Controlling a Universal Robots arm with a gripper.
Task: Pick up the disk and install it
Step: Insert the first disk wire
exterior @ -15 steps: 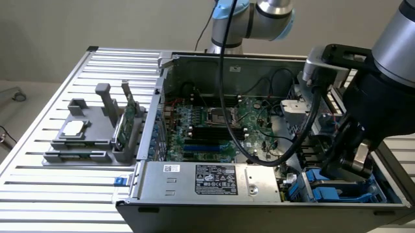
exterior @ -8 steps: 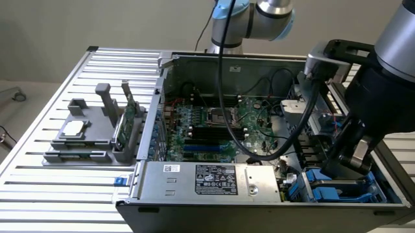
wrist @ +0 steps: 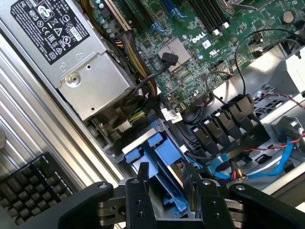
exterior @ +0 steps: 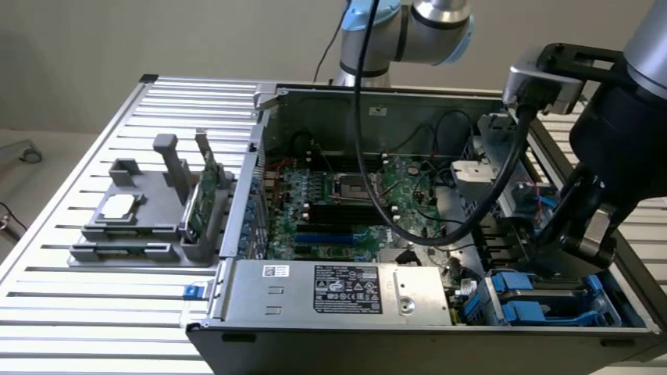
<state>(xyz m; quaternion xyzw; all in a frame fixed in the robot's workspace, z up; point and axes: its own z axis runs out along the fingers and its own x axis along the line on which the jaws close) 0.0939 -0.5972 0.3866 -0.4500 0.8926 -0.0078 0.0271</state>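
gripper (wrist: 166,168): above the case corner, just beside the power supply (wrist: 71,57). The jaws are part open and empty, above the disk.
disk (wrist: 162,155): here it is, blue carrier frame showing, standing on edge below the fingers. It sits at the cable end of the power supply, on the exterior view's right of it.
key relation: the disk lies dead centre and straight ahead of the gripper. Its long axis looks to run away from the palm and down into the bay; by my reading, the seating depends on that line.
arm: only one on the job, so no contest over which is nearer.
cable bundle (wrist: 140,95): spills from the power supply's end, close by the blue frame. I can't tell whether it touches.
black connectors (wrist: 224,125): a row just beyond the disk, on the side away from the power supply, near it but apart.
motherboard (wrist: 190,43): farther off, past the power supply's long side, well apart from the disk.
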